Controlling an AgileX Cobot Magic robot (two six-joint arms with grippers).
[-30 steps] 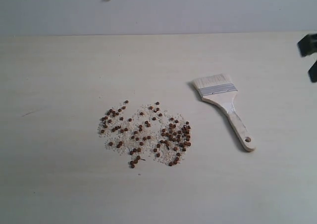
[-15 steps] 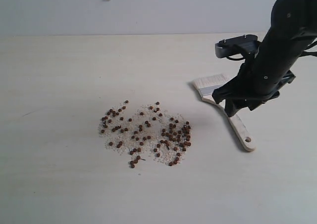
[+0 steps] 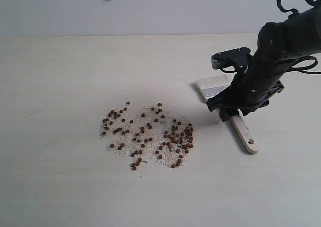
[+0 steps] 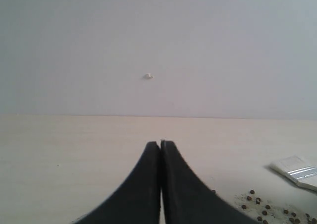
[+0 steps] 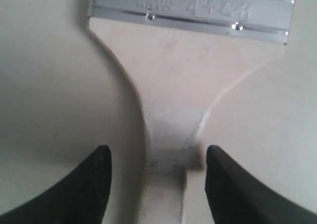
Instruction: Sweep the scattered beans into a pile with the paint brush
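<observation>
Right gripper (image 5: 156, 154) stands wide, one black finger (image 5: 94, 184) on either side of the paint brush (image 5: 188, 75) handle, just behind the silver band (image 5: 190, 8). Whether the fingers touch the wood, I can't quite tell. The brush lies flat on the pale table (image 3: 60, 187), bristles toward the wall. To its left the beans (image 3: 148, 134) lie scattered among whitish crumbs. Left gripper (image 4: 161, 145) is pinched tight on nothing.
</observation>
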